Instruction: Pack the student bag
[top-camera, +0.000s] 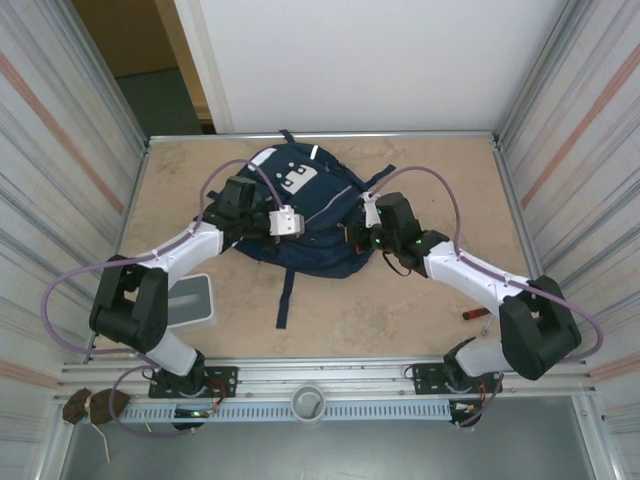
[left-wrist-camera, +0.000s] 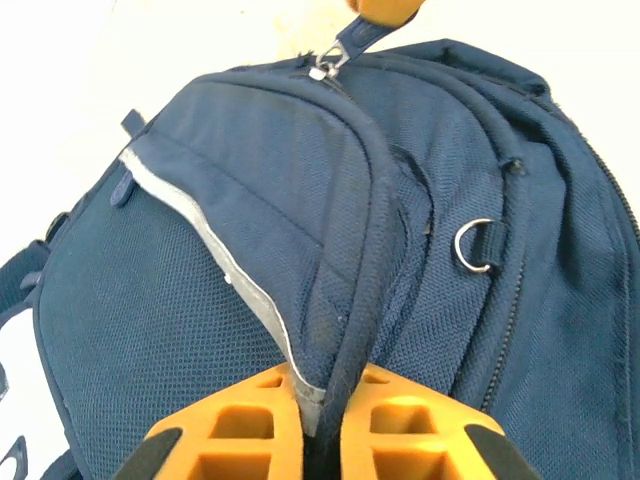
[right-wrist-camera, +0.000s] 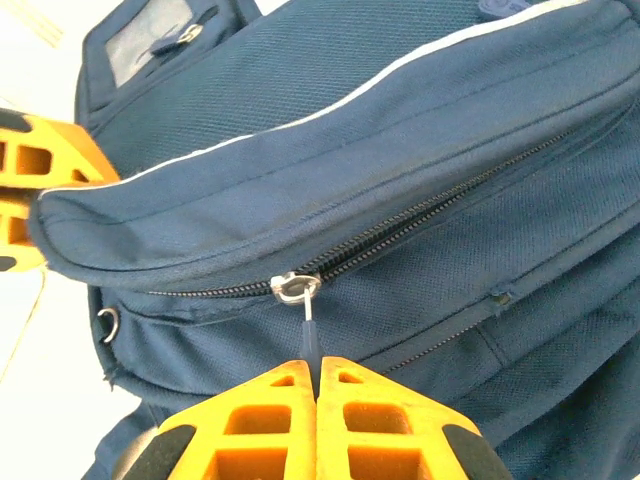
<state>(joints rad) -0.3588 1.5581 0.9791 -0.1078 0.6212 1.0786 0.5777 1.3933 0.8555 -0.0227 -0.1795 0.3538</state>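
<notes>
Bag (top-camera: 322, 250) is lying flat on the worktop (top-camera: 400, 310). Left fingers (left-wrist-camera: 285, 400) are pinching a pocket seam (left-wrist-camera: 345, 320), right fingers (right-wrist-camera: 330, 400) pressed together on the zip pull (right-wrist-camera: 311, 325).

The left arm (top-camera: 190, 243) and the right arm (top-camera: 470, 272) are alike, each made of glossy black joint housings joined by white tube links. A pale lilac cable (top-camera: 60, 290) loops along each arm from a black base plate (top-camera: 190, 385). The left gripper (left-wrist-camera: 323, 425) and right gripper (right-wrist-camera: 318, 405) have orange plastic fingers (right-wrist-camera: 265, 405) with open lattice cells and black corner pads (right-wrist-camera: 175, 445). Small green lights (top-camera: 372, 215) glow on the right wrist.
</notes>
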